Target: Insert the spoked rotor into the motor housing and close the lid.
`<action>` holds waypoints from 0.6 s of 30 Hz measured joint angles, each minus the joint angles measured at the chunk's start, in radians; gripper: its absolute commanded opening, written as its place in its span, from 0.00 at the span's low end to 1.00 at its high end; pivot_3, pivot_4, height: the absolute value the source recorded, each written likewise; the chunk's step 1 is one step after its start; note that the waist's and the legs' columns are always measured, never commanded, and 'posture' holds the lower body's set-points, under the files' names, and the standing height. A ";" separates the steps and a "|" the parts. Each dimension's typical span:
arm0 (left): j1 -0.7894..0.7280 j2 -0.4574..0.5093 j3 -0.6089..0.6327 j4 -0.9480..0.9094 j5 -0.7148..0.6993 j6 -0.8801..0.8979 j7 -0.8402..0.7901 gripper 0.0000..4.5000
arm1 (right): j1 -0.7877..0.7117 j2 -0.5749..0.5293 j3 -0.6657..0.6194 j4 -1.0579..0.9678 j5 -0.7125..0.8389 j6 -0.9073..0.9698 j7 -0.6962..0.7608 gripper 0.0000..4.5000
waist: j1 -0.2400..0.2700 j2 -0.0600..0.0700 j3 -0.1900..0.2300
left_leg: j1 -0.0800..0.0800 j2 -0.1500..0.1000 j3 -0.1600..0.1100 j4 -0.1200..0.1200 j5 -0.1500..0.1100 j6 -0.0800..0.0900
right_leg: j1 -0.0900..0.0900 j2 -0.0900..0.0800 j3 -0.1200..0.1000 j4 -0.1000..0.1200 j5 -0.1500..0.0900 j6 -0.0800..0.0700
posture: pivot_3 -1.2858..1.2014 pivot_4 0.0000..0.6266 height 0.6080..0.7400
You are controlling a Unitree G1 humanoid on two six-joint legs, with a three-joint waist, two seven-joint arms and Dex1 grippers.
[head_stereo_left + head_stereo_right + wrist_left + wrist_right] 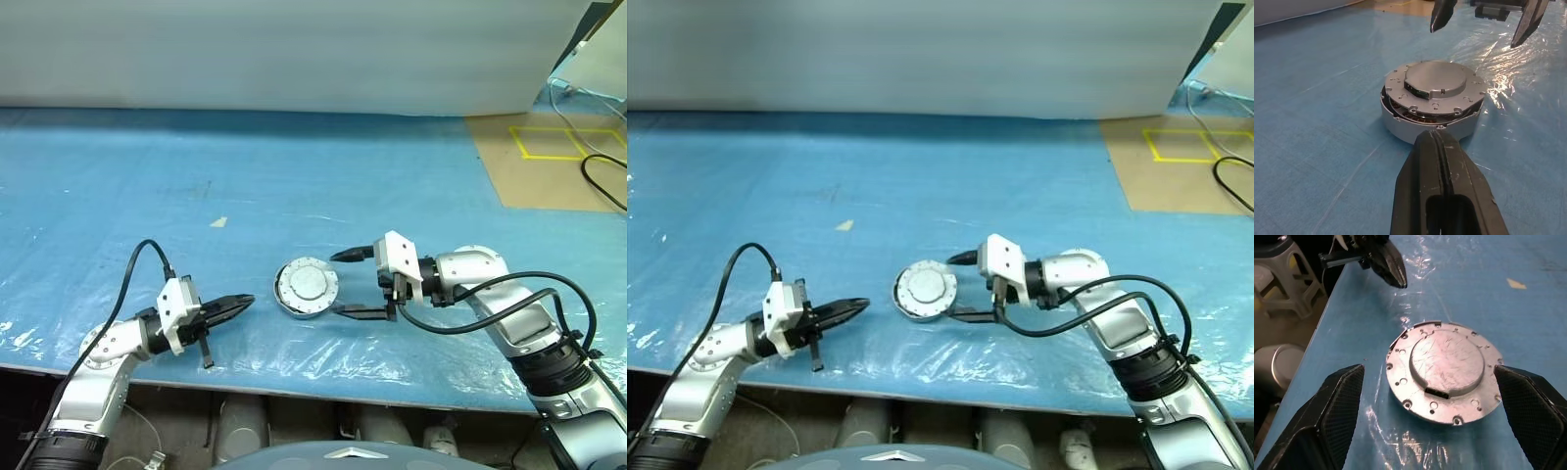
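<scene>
Silver arms (495, 308) — white wrist blocks, black cables, black-fingered right pincer (361, 284).

Worktop (921, 186): covered with a blue sheet under clear, wrinkled plastic film.
Motor housing (913, 311): round silver ring near the front edge, between the two hands.
Lid (926, 287): silver-grey disc with a raised centre — lies on top of the housing.
Left hand (854, 306): black fingers pressed together, pointing toward the housing, a gap apart from it.
Right hand (965, 287): fingers spread wide — one beyond the housing, one on the near side, tips just beside its rim.
Cardboard sheet (1190, 171): far right, marked with yellow tape lines.
Black cable (1234, 191): curls over that cardboard.
</scene>
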 measured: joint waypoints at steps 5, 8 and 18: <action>0.011 -0.014 -0.009 -0.037 0.013 -0.002 0.035 0.00 | -0.059 0.058 0.022 0.108 -0.035 -0.099 0.031 0.99 | -0.002 0.000 0.000 | 0.000 0.001 0.000 0.003 0.000 0.000 | -0.001 0.000 0.000 0.005 0.000 0.000 | 0.52 0.24 1.00; 0.026 -0.014 -0.017 -0.060 0.017 0.001 0.049 0.00 | -0.077 0.081 0.023 0.181 -0.048 -0.159 0.043 0.99 | -0.001 0.000 0.000 | 0.000 0.001 0.001 0.005 0.000 0.001 | -0.001 0.000 0.000 0.006 0.000 0.000 | 0.52 0.24 1.00; 0.061 -0.010 -0.024 -0.118 0.024 0.026 0.089 0.00 | -0.085 0.178 0.037 0.372 -0.097 -0.308 0.064 0.99 | -0.003 0.000 0.000 | 0.000 0.002 0.009 0.005 -0.001 0.001 | -0.001 0.000 0.000 0.006 0.000 0.000 | 0.52 0.24 1.00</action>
